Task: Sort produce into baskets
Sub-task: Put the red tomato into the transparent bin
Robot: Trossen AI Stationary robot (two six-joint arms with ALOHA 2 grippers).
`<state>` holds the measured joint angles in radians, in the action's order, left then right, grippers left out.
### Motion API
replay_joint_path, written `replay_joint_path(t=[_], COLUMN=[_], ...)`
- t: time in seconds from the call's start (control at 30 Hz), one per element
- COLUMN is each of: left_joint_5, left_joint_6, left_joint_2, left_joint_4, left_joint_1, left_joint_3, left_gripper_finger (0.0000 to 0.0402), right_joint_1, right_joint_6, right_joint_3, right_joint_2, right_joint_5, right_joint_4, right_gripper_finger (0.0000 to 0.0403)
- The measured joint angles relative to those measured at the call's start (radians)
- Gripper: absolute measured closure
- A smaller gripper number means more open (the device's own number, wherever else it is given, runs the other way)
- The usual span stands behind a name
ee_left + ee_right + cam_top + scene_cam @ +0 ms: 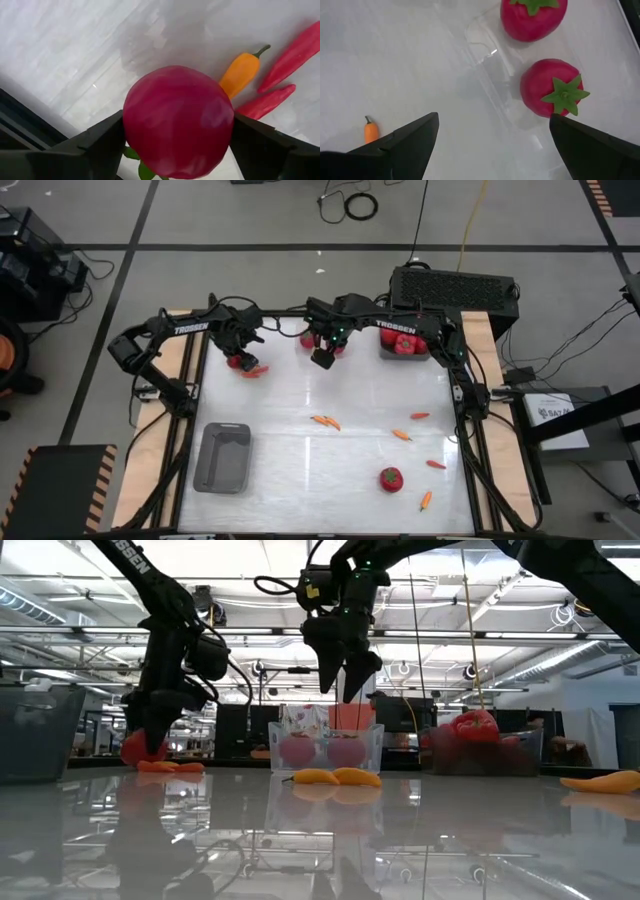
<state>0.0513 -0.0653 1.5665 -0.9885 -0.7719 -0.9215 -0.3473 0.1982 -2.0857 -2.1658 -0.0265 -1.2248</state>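
My left gripper (240,356) is shut on a red tomato (177,127) at the table's far left, low over the surface (140,748). An orange pepper (241,74) and two red peppers (267,101) lie just beside it. My right gripper (322,358) is open and empty, raised above the table (345,670) at the far middle. Under it, two tomatoes (552,92) sit in a clear plastic tray (485,47). One grey basket (404,352) at the far right holds red bell peppers. The other grey basket (223,457) stands at the near left with nothing in it. My left gripper pinches the tomato's round sides (131,131) between its two fingers (100,145), one on each side. The fingers come from above, pointing almost straight down. The tomato's green top (142,170) faces away from the wrist. I cannot tell whether the tomato rests on the table.
A lone tomato (390,478) lies near the right front. Small peppers are scattered at the middle (325,421) and right (401,434) (435,464) (426,500). A black box (455,288) stands beyond the far right edge.
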Motion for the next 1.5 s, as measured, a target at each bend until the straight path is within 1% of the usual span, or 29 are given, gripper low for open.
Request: replay_joint_path(t=[0.1,0.23,0.33,0.5,0.63,0.8,0.87,0.9,0.97,1.03,1.27,1.5], left_joint_5=[0.000,0.001,0.004,0.003,-0.026,-0.050,-0.055,-0.058,-0.059,-0.059,-0.075,-0.076], left_joint_6=[-0.004,-0.004,-0.003,-0.004,-0.006,-0.003,0.002,0.009,0.026,0.029,0.048,0.045], left_joint_2=[-0.001,-0.024,-0.061,-0.141,-0.181,-0.180,-0.158,-0.143,-0.102,-0.048,0.148,0.318], left_joint_4=[-0.009,-0.036,-0.041,-0.045,-0.033,0.108,0.192,0.225,0.258,0.285,0.288,0.276], left_joint_1=[0.000,0.000,0.000,0.028,0.088,0.215,0.263,0.282,0.312,0.328,0.362,0.369], left_joint_3=[0.000,-0.003,-0.028,-0.083,-0.150,-0.220,-0.244,-0.257,-0.287,-0.329,-0.476,-0.601], left_gripper_finger=[0.0107,0.0109,0.0109,0.0110,0.0110,0.0110,0.0110,0.0110,0.0110,0.0110,0.0110,0.0111], right_joint_1=[0.000,0.000,0.000,0.019,0.055,0.115,0.146,0.162,0.200,0.243,0.402,0.514], right_joint_6=[0.000,0.016,0.054,0.163,0.279,0.451,0.525,0.550,0.597,0.661,0.864,1.072], right_joint_3=[0.000,0.001,0.001,0.001,0.001,0.001,0.001,0.010,0.037,0.062,0.257,0.473], right_joint_2=[0.000,0.007,0.033,0.118,0.198,0.278,0.302,0.317,0.359,0.389,0.521,0.649], right_joint_5=[0.000,0.000,0.008,0.138,0.218,0.312,0.345,0.345,0.316,0.310,0.310,0.287], right_joint_4=[-0.002,-0.029,-0.034,-0.085,-0.168,-0.304,-0.354,-0.346,-0.344,-0.347,-0.347,-0.347], right_gripper_finger=[0.0030,0.0030,0.0030,0.0030,0.0030,0.0030,0.0030,0.0030,0.0030,0.0030,0.0030,0.0030])
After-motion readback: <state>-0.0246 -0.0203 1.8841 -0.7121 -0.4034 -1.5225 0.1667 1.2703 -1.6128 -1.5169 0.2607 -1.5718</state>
